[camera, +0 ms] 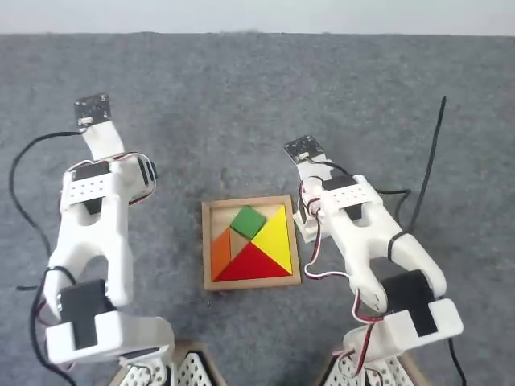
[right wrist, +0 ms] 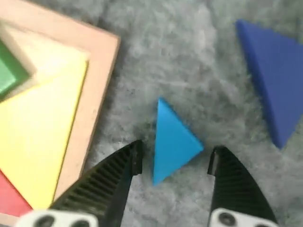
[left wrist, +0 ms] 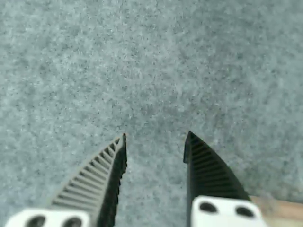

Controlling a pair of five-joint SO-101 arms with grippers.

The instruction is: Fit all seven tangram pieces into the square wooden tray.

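The square wooden tray (camera: 251, 201) is partly filled. A green square piece (camera: 249, 221), a large yellow triangle (camera: 278, 237), a red triangle (camera: 253, 264) and an orange piece (camera: 220, 253) lie flat inside it. Pale wood shows beside the green square and toward one corner (bare tray floor or a wood-toned piece, I cannot tell which).

By this count the job looks a little over half done, with at least two pieces left outside on the grey carpet (left wrist: 151, 71).

One is a small light blue triangle (right wrist: 173, 139). It lies flat between the spread fingers of the right gripper (right wrist: 176, 157), which stand on either side of it and do not touch it. The tray's rim is just beyond one finger, and a larger dark blue triangle (right wrist: 272, 71) lies near the other finger, apart from the light blue one.

Judging from this, the light blue triangle is the piece in hand, and the dark blue one would follow.

The left gripper (left wrist: 156, 139) is well away from the tray, its fingers also spread, with nothing but carpet between them.
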